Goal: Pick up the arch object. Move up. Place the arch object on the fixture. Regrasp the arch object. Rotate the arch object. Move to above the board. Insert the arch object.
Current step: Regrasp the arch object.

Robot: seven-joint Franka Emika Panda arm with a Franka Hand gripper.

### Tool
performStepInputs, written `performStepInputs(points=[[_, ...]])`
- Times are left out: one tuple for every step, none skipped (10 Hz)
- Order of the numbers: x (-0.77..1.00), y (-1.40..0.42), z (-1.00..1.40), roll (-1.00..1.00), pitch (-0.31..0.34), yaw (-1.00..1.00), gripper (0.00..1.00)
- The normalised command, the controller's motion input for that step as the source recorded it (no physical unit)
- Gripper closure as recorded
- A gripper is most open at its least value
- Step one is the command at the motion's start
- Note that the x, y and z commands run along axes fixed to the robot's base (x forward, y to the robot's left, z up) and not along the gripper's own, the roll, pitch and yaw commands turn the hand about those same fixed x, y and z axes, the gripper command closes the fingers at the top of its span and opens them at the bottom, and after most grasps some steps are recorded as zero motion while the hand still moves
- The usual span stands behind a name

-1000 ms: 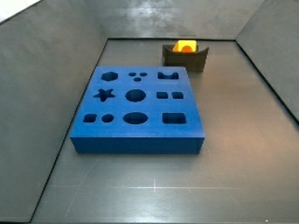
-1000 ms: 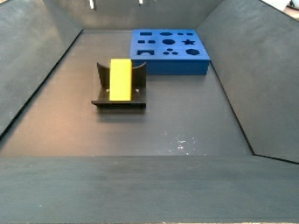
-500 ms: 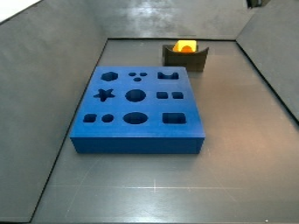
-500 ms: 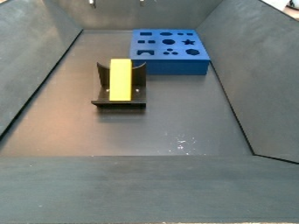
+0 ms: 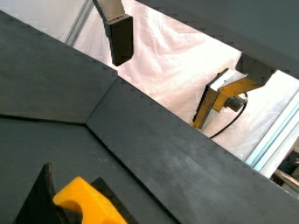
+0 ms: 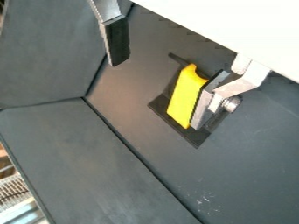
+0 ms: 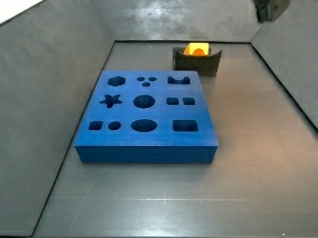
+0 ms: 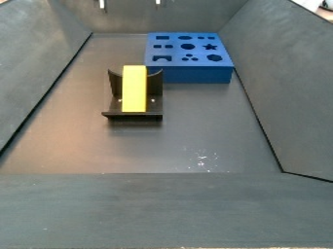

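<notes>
One arch object (image 8: 134, 89), one fixture (image 8: 115, 114), one board (image 8: 189, 58), one end effector (image 6: 173, 52)

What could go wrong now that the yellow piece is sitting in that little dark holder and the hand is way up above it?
The hand hangs open, high above, holding nothing. The arch object sits in the fixture. Coming down off-centre, a finger could strike the fixture's wall or knock the piece askew. A crooked regrasp might later keep it from fitting its hole in the board.
</notes>
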Motion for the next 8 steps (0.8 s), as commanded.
performStepInputs(points=[[0.04, 0.07, -1.0, 0.2, -0.007, 0.14, 0.0], [0.05, 0.06, -1.0, 0.16, -0.027, 0.13, 0.0], [0.06, 0.06, -1.0, 0.11, -0.051, 0.1, 0.0], [0.07, 0.05, -1.0, 0.09, -0.073, 0.08, 0.0], [0.07, 0.05, -1.0, 0.08, -0.085, 0.07, 0.0], [0.08, 0.04, -1.0, 0.07, -0.103, 0.04, 0.0], [0.09, 0.04, -1.0, 0.07, -0.104, 0.02, 0.0], [0.09, 0.03, -1.0, 0.08, -0.095, 0.0, 0.0]])
